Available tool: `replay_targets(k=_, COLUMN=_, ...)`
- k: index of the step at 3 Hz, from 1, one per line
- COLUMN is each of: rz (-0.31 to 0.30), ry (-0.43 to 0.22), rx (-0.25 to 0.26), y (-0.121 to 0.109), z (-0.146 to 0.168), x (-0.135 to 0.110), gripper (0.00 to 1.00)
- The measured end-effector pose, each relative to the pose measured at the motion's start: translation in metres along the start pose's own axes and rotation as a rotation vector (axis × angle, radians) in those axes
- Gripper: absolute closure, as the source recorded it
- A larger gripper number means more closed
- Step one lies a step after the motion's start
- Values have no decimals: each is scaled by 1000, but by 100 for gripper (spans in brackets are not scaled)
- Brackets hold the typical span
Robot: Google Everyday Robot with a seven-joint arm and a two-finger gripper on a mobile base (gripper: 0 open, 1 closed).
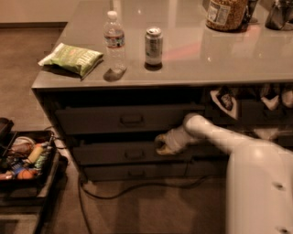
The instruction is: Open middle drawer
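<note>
Camera view looking down at a grey counter [206, 64] with drawers under it and a brown carpeted floor.

At the far left, on a dark stand, sits one dark bin [46, 180] holding a jumble of small coloured items, too small to name.

On the counter, left to right: one green snack bag [73, 58] lying flat near the left edge; one clear water bottle [114, 41], upright with its cap on; one drink can [153, 45], upright, just beside the bottle but not touching it. Well apart, at the back right, stands one jar [226, 13] with a pale label, cut off by the top edge. One dark object [279, 13] sits in the top right corner.

Under the counter's left part, three dark grey drawers are stacked, each with one small centre handle. The top drawer [91, 121] has the tallest front. The middle drawer [100, 153] sits directly below it. The bottom drawer [105, 172] has the slimmest front.

One dark cable [137, 188] trails across the floor below the drawers.

One gripper [161, 144] is at the upper right end of the middle drawer's front, to the right of its handle [134, 154]. Whether it is wide, narrow or holding anything cannot be told. One white arm [219, 137] runs from it to the lower right, ending in a broad white body [256, 192].

Under the counter's right part, pale packets [224, 100] hang in shadow.
</note>
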State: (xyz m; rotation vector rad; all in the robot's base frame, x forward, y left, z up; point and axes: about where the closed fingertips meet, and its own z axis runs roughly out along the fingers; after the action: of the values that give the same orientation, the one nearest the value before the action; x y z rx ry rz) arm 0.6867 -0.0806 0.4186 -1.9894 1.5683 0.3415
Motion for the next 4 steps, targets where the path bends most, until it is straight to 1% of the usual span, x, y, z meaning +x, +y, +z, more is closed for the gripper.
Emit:
replay_targets(k=1, rz=0, ry=0, rx=0, y=0, z=-2, x=1, gripper=93)
replay_targets(k=2, rz=0, ry=0, rx=0, y=0, z=-2, x=1, gripper=94)
replay_targets(k=3, rz=44, ry=-4, rx=-46, y=15, z=-6, x=-2, gripper=96)
replay_targets(k=4, rz=57, ry=-9, rx=-49, y=19, z=-8, x=-3, gripper=100)
